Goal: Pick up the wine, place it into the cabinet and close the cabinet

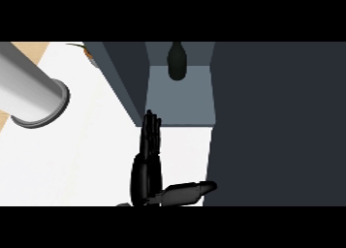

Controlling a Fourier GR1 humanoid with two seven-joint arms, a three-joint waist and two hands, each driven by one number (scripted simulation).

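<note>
**Wine bottle inside cabinet, left hand flat at the door edge**

Inside the open cabinet (181,99), far back on its grey-blue floor, the wine bottle (177,61) stands as a dark shape, narrow neck up, near the rear wall. Nothing touches it.

Cabinet: dark side panel on the view's left of the opening; a wide dark door (283,126) fills the view's right, its edge running down past the cabinet floor's front lip.

Left hand (149,160): black, seen edge-on, fingers straight and pointing toward the cabinet, tips at the front lip close to the left panel's lower corner. It has hold of nothing. The thumb (186,192) sticks out sideways toward the door, its tip at or just beside the door edge; contact cannot be told.

A grey cylinder (25,92) shows at the upper left, ending in a round base on the white counter (75,160). The right hand does not show.

A strip of wood-coloured surface (28,50) lies along the counter's left edge.
</note>
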